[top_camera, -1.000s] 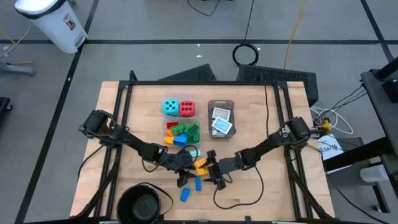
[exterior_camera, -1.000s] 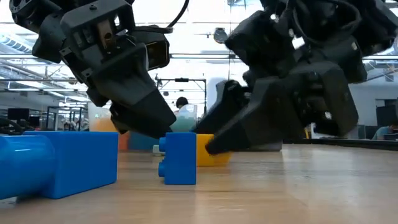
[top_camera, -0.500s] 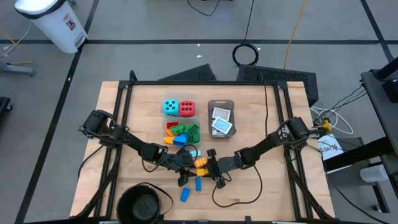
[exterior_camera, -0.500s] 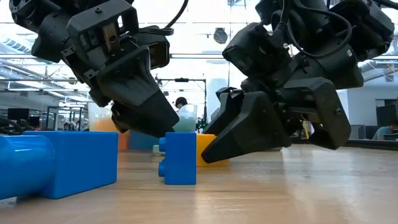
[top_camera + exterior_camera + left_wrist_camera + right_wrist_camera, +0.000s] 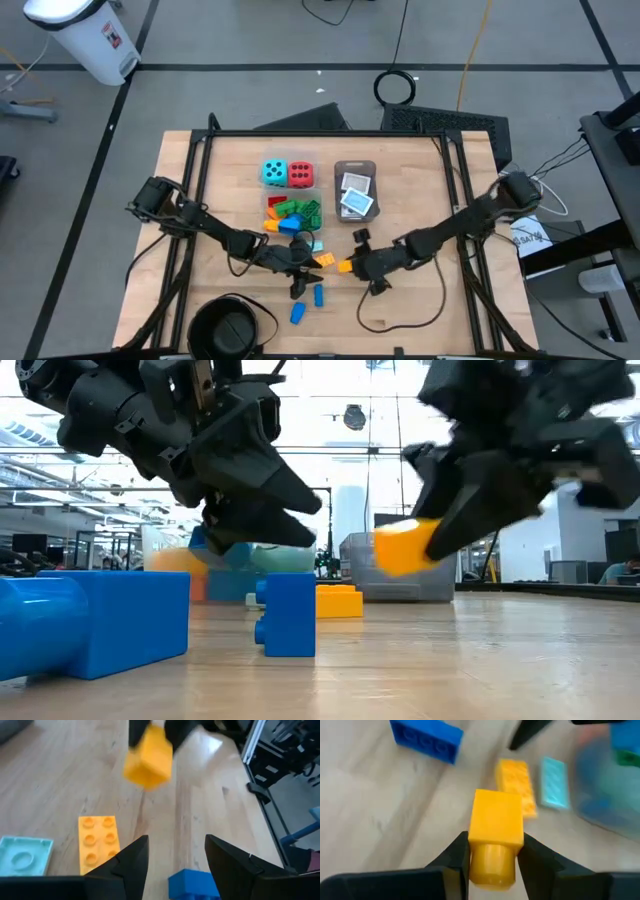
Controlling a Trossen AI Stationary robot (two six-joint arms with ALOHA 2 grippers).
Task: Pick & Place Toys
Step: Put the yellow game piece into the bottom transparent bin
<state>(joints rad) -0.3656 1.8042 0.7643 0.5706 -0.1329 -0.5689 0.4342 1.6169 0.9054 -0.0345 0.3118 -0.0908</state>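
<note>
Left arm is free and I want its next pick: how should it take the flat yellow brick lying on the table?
Come straight down on the flat yellow brick, which lies studs-up. Close the left gripper fingers across its two long sides, mid-length; the narrow width fits best. Mind the light-blue plate beside it.

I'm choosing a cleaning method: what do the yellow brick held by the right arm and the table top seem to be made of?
The small yellow brick, pinched between the right gripper's fingers, looks like moulded plastic: uniform colour, smooth faces, a round stud at its end. The pale table top looks like wood, probably sealed: it shows grain lines and plank seams with a slight sheen.
</note>
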